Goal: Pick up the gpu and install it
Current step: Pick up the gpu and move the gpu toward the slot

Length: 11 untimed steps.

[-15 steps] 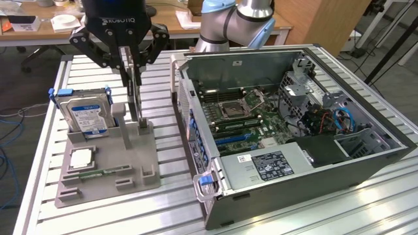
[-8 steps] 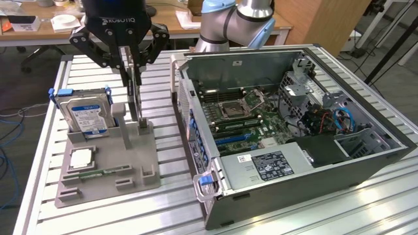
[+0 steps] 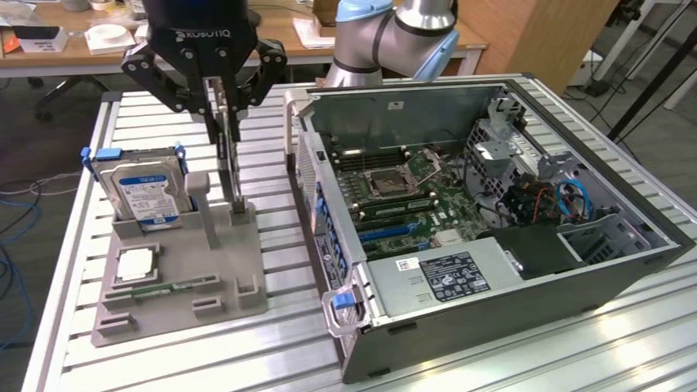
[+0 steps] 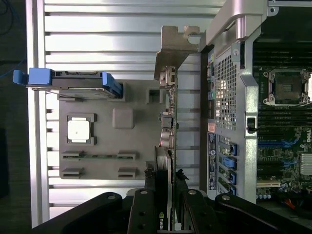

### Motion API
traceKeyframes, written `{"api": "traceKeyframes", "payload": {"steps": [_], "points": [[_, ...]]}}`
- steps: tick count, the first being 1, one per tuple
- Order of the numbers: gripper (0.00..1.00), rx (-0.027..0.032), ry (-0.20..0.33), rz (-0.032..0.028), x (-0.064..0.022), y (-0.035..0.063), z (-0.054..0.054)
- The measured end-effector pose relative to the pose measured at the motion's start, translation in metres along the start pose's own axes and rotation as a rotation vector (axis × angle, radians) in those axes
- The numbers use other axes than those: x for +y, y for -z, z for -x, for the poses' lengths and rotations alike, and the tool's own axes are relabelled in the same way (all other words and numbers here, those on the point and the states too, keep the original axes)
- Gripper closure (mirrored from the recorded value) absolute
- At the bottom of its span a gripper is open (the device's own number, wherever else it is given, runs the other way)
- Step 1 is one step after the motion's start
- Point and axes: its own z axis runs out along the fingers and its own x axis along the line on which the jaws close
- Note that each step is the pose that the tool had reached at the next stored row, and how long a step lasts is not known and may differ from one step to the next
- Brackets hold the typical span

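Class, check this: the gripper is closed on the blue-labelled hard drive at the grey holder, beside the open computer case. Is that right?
No. The gripper is closed on the gpu, a thin card seen edge-on; the hard drive stands apart in the grey holder, as the exterior view shows. The open computer case is indeed beside the holder.

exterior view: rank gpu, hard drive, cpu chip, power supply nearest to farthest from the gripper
1. gpu, in the gripper
2. hard drive, exterior view's left
3. cpu chip, flat on the holder
4. power supply, inside the case
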Motion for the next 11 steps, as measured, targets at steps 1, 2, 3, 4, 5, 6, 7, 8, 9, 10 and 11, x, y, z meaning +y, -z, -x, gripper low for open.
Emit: {"api": "traceKeyframes", "payload": {"steps": [1,2,3,4,5,6,7,8,9,10,11], "points": [[0.74,0.0001,0.0,-0.0001,0.0,0.0,0.0005],[0.74,0.0,0.0,0.0,0.0,0.0,0.0005],[0.74,0.0,0.0,-0.0001,0.0,0.0,0.0005],[0.74,0.0,0.0,0.0,0.0,0.0,0.0005],[0.74,0.0,0.0,0.0,0.0,0.0,0.0005],[0.74,0.0,0.0,-0.0001,0.0,0.0,0.0005],[0.74,0.0,0.0,-0.0001,0.0,0.0,0.0006],[0.74,0.0001,0.0,-0.0001,0.0,0.0,0.0006],[0.74,0.0001,0.0,-0.0001,0.0,0.0,0.0006],[0.74,0.0,0.0,-0.0001,0.0,0.0,0.0006],[0.74,-0.0001,0.0,0.0,0.0,0.0,0.0006]]}}
